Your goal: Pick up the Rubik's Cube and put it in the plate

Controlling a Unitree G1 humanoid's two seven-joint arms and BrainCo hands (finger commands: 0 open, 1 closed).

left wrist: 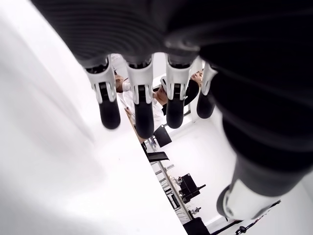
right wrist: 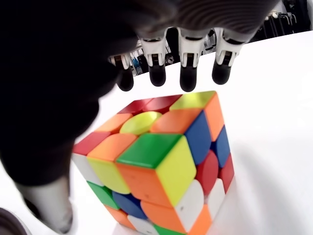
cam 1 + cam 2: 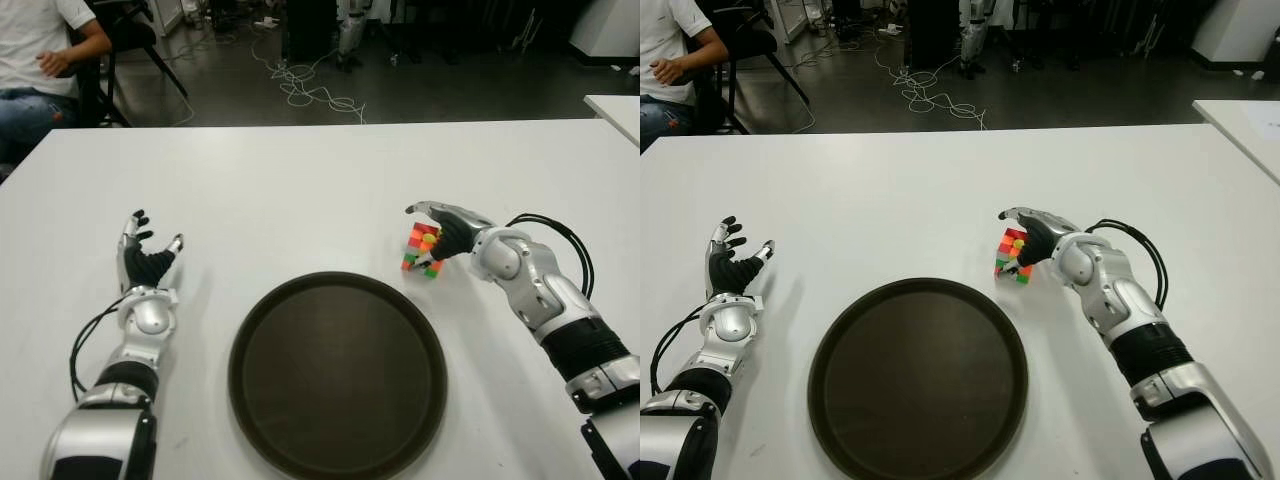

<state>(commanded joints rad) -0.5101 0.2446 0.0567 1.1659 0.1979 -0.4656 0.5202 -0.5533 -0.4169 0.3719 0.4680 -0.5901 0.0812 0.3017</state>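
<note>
I see a white table [image 3: 300, 180] running wide under both hands and far beyond the fingertips of each. Past its far edge, ahead of the left hand and off to that hand's outer side, a person [image 3: 35, 60] in a white shirt and blue jeans sits on a dark chair [image 3: 125, 50]. Farther ahead, roughly between the two hands' lines, loose cables [image 3: 305, 85] lie tangled on the dark floor [image 3: 450, 90]. Out beyond the right hand's outer side, the corner of a second white table [image 3: 615, 110] shows.
</note>
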